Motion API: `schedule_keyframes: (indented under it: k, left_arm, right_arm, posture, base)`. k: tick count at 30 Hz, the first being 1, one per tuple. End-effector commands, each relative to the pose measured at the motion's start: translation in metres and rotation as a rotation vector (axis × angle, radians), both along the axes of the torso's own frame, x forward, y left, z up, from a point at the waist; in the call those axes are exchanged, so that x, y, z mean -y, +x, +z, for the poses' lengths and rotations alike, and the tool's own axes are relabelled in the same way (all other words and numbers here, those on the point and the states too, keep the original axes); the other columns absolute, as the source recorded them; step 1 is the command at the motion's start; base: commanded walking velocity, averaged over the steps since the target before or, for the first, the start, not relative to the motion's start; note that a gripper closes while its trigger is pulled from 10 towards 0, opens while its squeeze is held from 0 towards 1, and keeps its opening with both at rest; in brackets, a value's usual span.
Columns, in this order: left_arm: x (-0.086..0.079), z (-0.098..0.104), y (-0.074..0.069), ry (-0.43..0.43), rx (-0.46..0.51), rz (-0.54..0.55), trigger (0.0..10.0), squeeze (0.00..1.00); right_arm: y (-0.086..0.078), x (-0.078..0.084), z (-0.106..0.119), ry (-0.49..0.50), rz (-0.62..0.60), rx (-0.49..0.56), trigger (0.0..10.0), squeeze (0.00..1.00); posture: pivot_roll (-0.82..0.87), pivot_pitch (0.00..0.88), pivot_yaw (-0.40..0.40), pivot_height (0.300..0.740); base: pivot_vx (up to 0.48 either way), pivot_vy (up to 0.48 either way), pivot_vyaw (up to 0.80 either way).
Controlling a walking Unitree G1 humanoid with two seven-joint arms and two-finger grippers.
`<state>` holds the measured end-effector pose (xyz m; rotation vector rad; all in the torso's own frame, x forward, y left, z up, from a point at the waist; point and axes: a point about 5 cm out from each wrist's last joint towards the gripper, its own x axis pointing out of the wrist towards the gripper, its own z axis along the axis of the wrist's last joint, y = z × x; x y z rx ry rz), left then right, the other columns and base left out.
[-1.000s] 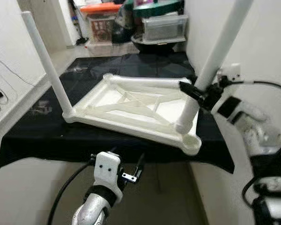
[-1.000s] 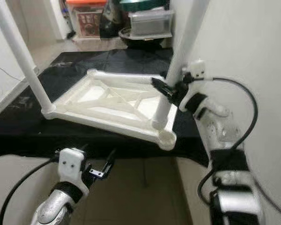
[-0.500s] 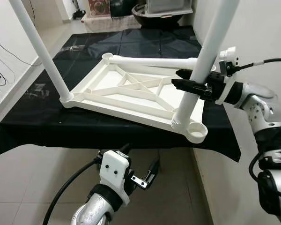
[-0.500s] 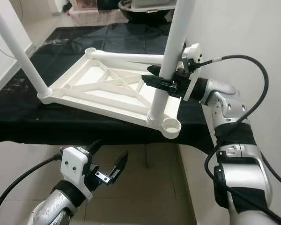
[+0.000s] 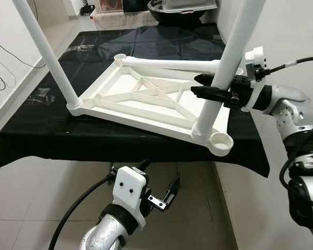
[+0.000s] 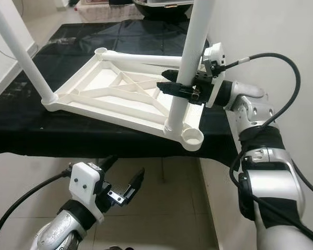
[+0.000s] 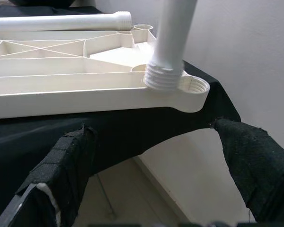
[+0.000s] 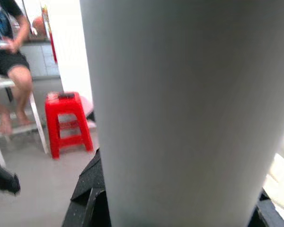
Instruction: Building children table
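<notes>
On the bench (image 5: 36,140), draped in a black cloth (image 5: 161,44): one white plastic tabletop (image 5: 146,107), lying underside up with its ribs and cross-bracing showing, its near right corner jutting past the bench's front edge.

Fitted parts: one white leg (image 5: 44,52) standing in the near left corner socket, leaning slightly left. Not yet fitted: a second white leg (image 5: 224,62) standing at the near right corner, its threaded end held beside an open round socket (image 5: 221,141) at that corner (thread visible in the left wrist view (image 7: 163,78)).

Loose part: a third leg (image 5: 169,64) lying flat along the tabletop's far edge.

Right tool (image 5: 211,92): reaching in from the right, its black fingers clamped around the near right leg partway up the tube; the right wrist view shows the white tube (image 8: 180,109) close up between the fingers.

Left tool (image 5: 159,190): low and in front of the bench, below the cloth's hem, fingers apart, holding nothing.

Background: storage boxes and a dark bowl beyond the bench's far end; a red stool (image 8: 66,120) and a seated person's legs (image 8: 12,80) in the right wrist view.
</notes>
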<state>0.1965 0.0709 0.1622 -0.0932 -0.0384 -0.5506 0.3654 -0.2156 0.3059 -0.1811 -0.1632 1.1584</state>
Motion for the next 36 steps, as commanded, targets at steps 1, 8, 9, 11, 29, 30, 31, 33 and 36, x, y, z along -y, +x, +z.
schedule_keyframes:
  k: [1,8,9,11,29,30,31,33,36]
  left_arm:
    - [-0.001,-0.005,0.000,0.011,-0.016,0.010,10.0,0.00]
    - [-0.001,-0.008,0.001,0.006,-0.024,0.015,10.0,0.00]
    - [-0.001,-0.007,0.000,0.005,-0.024,0.013,10.0,0.00]
    - [-0.001,-0.007,0.000,0.005,-0.024,0.013,10.0,0.00]
    - [0.001,-0.005,-0.003,0.003,-0.019,0.010,10.0,0.00]
    - [0.001,-0.005,-0.003,0.003,-0.019,0.009,10.0,0.00]
    - [0.001,-0.006,-0.003,0.003,-0.021,0.008,10.0,0.00]
    - [0.000,-0.006,-0.003,0.003,-0.022,0.007,10.0,0.00]
    - [0.001,-0.006,-0.003,0.003,-0.023,0.007,10.0,0.00]
  right_arm:
    - [0.000,0.004,-0.007,-0.025,-0.002,-0.034,10.0,0.00]
    - [-0.005,0.019,0.007,-0.082,0.007,-0.007,10.0,0.00]
    - [-0.006,0.021,0.007,-0.084,0.011,-0.013,10.0,0.00]
    - [-0.006,0.022,0.007,-0.085,0.014,-0.017,10.0,0.00]
    - [-0.003,0.014,-0.019,-0.165,0.031,-0.062,10.0,0.00]
    - [-0.001,0.013,-0.015,-0.167,0.013,-0.035,10.0,0.00]
    - [0.001,0.012,-0.008,-0.138,-0.017,-0.012,10.0,0.00]
    - [0.004,0.011,0.000,-0.102,-0.050,0.009,10.0,0.00]
    - [0.004,0.011,0.001,-0.096,-0.052,0.011,10.0,0.00]
  posture:
    - [0.09,0.166,0.042,0.740]
    - [0.07,0.146,0.037,0.740]
    - [0.07,0.141,0.035,0.740]
    - [0.07,0.141,0.035,0.740]
    - [0.08,0.136,0.033,0.740]
    - [0.08,0.138,0.034,0.740]
    - [0.08,0.140,0.035,0.740]
    - [0.08,0.140,0.035,0.740]
    - [0.08,0.142,0.035,0.740]
  base:
    - [0.000,0.000,0.00]
    - [0.000,0.000,0.00]
    - [0.000,0.000,0.00]
    - [0.000,0.000,0.00]
    - [0.000,0.000,0.00]
    - [0.000,0.000,0.00]
    - [0.000,0.000,0.00]
    - [0.000,0.000,0.00]
    - [0.000,0.000,0.00]
